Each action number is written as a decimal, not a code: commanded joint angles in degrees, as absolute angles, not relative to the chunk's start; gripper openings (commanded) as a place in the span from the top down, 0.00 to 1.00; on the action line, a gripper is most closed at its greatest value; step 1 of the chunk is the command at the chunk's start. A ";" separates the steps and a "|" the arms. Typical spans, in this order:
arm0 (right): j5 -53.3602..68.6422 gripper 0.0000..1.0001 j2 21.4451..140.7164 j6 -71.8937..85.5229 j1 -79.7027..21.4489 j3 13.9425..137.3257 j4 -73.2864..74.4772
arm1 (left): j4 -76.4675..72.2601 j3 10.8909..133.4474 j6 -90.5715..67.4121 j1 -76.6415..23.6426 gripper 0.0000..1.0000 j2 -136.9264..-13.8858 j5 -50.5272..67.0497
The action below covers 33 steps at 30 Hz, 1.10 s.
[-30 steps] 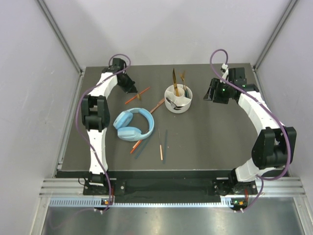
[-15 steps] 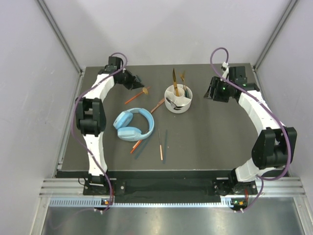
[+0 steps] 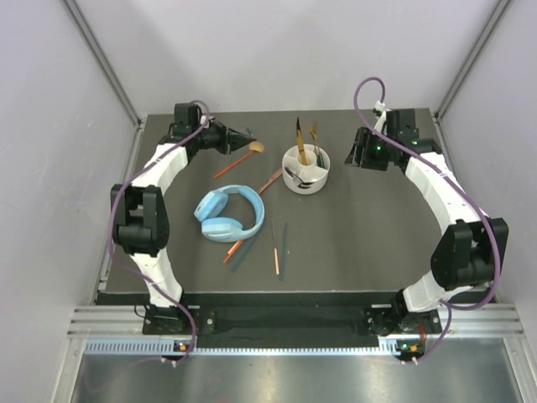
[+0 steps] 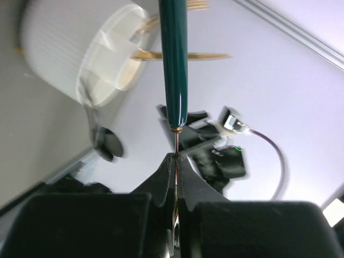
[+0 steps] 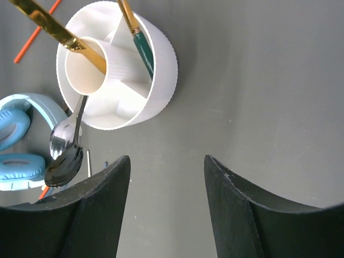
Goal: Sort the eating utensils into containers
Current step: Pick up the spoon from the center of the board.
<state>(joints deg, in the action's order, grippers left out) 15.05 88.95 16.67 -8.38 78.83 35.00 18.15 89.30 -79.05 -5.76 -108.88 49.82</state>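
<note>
My left gripper (image 3: 248, 137) (image 4: 176, 156) hovers at the table's back left, shut on the thin bronze neck of a utensil with a dark teal handle (image 4: 174, 59). Its bronze end (image 3: 256, 147) shows just beyond the jaws. The white divided container (image 3: 306, 170) (image 5: 118, 64) (image 4: 80, 54) holds gold utensils (image 3: 299, 134) (image 5: 59, 35), a teal-handled one (image 5: 141, 45), and a silver spoon (image 5: 64, 140) and a black spoon (image 5: 64, 169) hanging over its rim. My right gripper (image 3: 359, 155) (image 5: 166, 161) is open above bare table to the right of the container. Orange chopsticks (image 3: 226, 170) (image 3: 275, 256) and a teal chopstick (image 3: 283, 252) lie on the table.
Light blue headphones (image 3: 228, 214) (image 5: 16, 145) lie left of centre, with an orange chopstick (image 3: 233, 252) poking out from under them. Another orange chopstick (image 3: 270, 180) lies between the headphones and the container. Grey walls close in the dark table (image 3: 369, 235) on three sides.
My left gripper has risen off the table with the utensil and swung right, toward the container. The right gripper has shifted slightly back.
</note>
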 commanded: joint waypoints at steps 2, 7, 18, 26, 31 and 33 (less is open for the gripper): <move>13.18 0.43 88.42 16.52 -10.28 80.51 34.19 | -17.55 84.37 -109.66 -6.24 1.00 -104.33 60.03; 12.22 0.43 86.31 16.70 -10.55 78.58 33.49 | -29.41 84.47 -126.61 -9.05 1.00 -103.45 59.16; 10.46 0.43 81.92 16.35 -10.63 75.15 32.78 | -37.09 84.65 -141.33 -20.56 1.00 -102.13 51.33; 10.28 0.43 80.51 16.26 -10.72 74.36 33.05 | -33.25 75.59 -140.11 -22.68 1.00 -96.51 49.48; 9.49 0.43 79.89 16.78 -10.72 73.66 33.22 | -27.43 71.55 -138.78 -22.94 1.00 -92.82 50.27; 9.49 0.43 79.89 16.87 -10.55 73.39 33.40 | -22.97 69.62 -137.82 -23.03 1.00 -91.76 51.41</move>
